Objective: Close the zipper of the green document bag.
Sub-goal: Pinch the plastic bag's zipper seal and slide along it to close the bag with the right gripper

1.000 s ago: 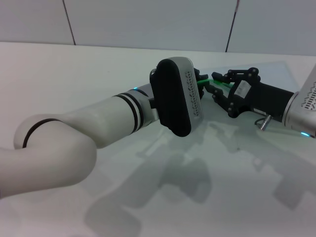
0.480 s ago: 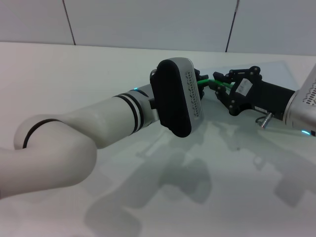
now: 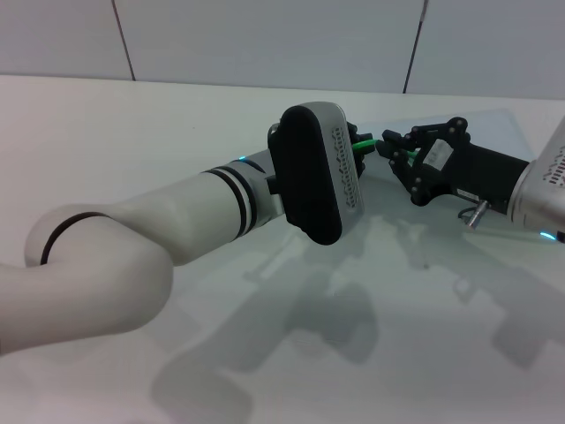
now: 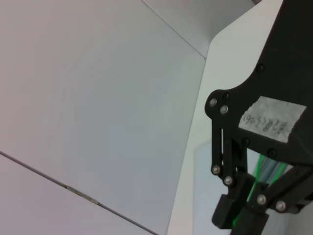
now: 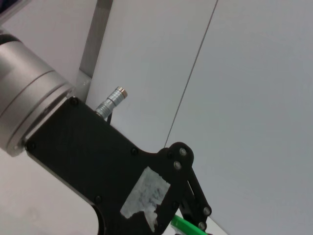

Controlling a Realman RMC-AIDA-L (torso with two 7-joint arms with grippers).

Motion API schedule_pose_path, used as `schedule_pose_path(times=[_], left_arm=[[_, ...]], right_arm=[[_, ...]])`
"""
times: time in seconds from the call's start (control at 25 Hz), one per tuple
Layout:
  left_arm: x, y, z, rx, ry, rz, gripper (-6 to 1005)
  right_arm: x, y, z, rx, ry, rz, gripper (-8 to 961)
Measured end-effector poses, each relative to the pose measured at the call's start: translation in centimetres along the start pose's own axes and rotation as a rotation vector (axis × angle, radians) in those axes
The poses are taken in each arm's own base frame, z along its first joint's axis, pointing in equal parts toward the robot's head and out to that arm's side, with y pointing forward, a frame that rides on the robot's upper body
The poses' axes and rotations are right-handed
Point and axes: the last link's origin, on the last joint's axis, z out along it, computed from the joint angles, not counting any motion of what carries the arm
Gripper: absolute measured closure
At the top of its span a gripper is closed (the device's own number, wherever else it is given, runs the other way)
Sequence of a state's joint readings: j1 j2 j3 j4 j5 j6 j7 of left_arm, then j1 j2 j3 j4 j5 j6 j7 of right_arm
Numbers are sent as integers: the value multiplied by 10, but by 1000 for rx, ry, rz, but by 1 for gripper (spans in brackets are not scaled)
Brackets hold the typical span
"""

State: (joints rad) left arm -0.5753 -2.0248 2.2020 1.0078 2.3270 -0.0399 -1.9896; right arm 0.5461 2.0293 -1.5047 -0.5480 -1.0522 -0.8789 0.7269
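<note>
While the head view is taken first, the left gripper [image 3: 355, 146] is seen reaching across the middle of the white table [image 3: 132, 132], largely hidden behind its own wrist housing, so whether its fingers are parted or pinched cannot be told. Just beside it, fingertip to fingertip, the right gripper [image 3: 388, 146] is met, its black fingers closed on the zipper [image 3: 365, 144], a thin bright green strip spanning the short gap between the two grippers. Beneath and beyond both, the green document bag [image 3: 494, 132] is laid flat, its pale translucent sheet extending under the right arm.

From the left wrist view, the left gripper [image 4: 244, 223] is shown close up, a taped label on its black body, with green strands of the zipper [image 4: 261, 171] running between its linkages.

From the right wrist view, a black gripper body with a worn label is seen, and a short end of the green zipper [image 5: 188, 226] lies against its linkage.
</note>
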Motion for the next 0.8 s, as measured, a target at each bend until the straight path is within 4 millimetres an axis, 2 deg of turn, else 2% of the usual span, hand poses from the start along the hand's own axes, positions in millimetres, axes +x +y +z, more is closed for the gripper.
schedule_pose_path(times=[0.36,0.8], left_arm=[[0,0,0,1,-1,-1,945],[-4,-1,-6,23,-4,7,946]], right_arm=[[3,-2,0,16,20,6,872],[9,-6,-3,44,46,20,856]])
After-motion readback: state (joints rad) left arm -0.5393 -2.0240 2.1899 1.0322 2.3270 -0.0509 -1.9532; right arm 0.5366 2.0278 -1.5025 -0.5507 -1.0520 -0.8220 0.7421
